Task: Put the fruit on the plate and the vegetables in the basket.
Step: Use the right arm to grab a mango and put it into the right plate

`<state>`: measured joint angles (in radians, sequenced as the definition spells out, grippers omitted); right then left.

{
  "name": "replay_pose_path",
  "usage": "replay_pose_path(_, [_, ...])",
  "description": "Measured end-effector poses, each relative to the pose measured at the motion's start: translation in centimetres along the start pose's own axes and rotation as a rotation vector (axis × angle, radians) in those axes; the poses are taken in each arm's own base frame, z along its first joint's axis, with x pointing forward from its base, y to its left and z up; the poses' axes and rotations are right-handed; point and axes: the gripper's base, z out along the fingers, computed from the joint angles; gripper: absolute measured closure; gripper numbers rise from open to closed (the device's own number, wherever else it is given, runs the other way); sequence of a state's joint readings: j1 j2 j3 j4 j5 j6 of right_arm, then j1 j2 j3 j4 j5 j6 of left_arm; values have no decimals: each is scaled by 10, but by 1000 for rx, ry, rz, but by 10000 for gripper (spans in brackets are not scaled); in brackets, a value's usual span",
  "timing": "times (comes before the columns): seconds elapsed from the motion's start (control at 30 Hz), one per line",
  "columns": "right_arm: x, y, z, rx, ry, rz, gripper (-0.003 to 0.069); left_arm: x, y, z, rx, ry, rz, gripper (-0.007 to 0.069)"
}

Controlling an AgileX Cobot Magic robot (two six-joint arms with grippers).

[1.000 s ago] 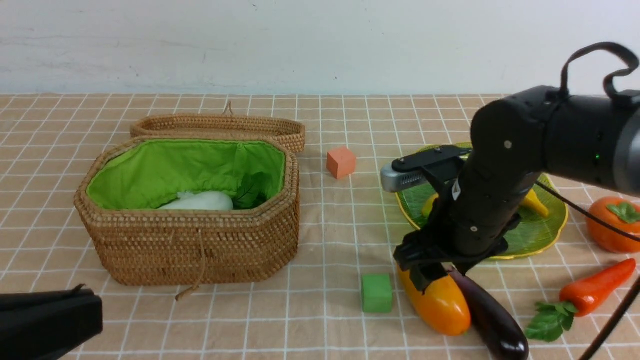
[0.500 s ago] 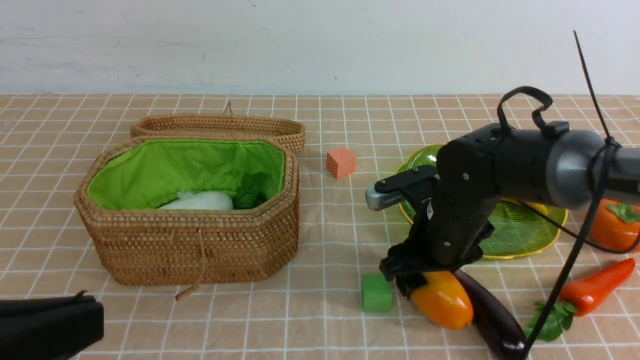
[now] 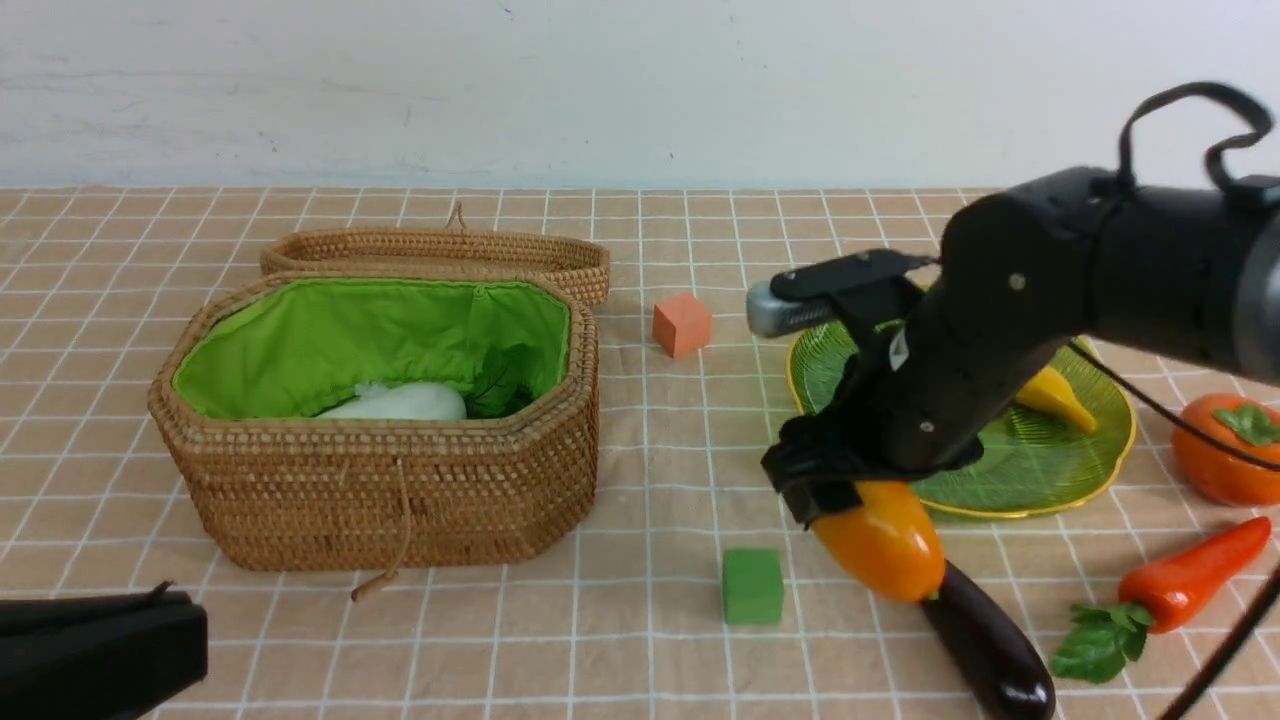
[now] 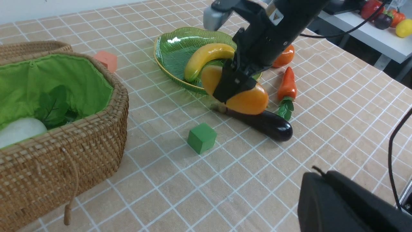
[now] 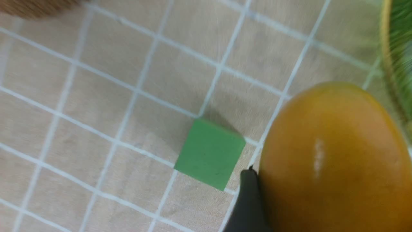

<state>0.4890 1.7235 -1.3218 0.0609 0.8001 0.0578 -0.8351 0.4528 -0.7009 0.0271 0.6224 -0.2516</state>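
Mango (image 3: 880, 540) clamped by one end in right gripper (image 3: 832, 497), aloft at 7 o'clock of plate (image 3: 1040, 470): liable to pivot or slip from off-centre hold, dropping onto eggplant (image 3: 985, 640).

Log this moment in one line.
right pincer: shut on mango, above table by plate | left pincer: shut | banana: on plate | radish: in basket

a small orange cube (image 3: 682, 324) sits on a tan checked tablecloth (image 3: 660, 470) before a white wall (image 3: 600, 90); a green cube (image 3: 753, 586) lies nearer the camera, well apart from it.
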Motion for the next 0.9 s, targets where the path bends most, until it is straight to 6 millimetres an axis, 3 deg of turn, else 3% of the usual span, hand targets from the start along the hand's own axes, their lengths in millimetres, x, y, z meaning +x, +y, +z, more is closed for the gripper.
replay_pose_path(0.1, [-8, -25, -21, 55, -107, 73, 141, 0, 0, 0, 0, -1, 0, 638])
replay_pose_path(0.2, [-17, -63, -22, 121, -213, 177, 141, -2, -1, 0, 6, -21, 0, 638])
replay_pose_path(0.27, [-21, -94, -10, 166, -259, 232, 141, -3, -1, 0, 10, -38, 0, 637])
replay_pose_path(0.3, [-21, -96, -9, 169, -262, 235, 141, -4, -1, 0, 10, -41, 0, 637])
replay_pose_path(0.43, [-22, -125, 28, 197, -281, 275, 141, -5, -1, 0, 14, -55, 0, 637])
replay_pose_path(0.53, [-19, -130, 40, 211, -253, 265, 120, -5, -1, 0, 14, -55, 0, 637])
replay_pose_path(0.67, [-17, -134, 44, 235, -227, 235, 6, -5, -1, 0, 14, -55, 0, 636])
replay_pose_path(0.77, [-17, -132, 31, 242, -230, 230, -18, -5, -1, 0, 14, -56, 0, 634])
replay_pose_path(0.9, [-14, -125, -7, 244, -227, 247, 13, -5, -1, 0, 14, -56, 1, 632])
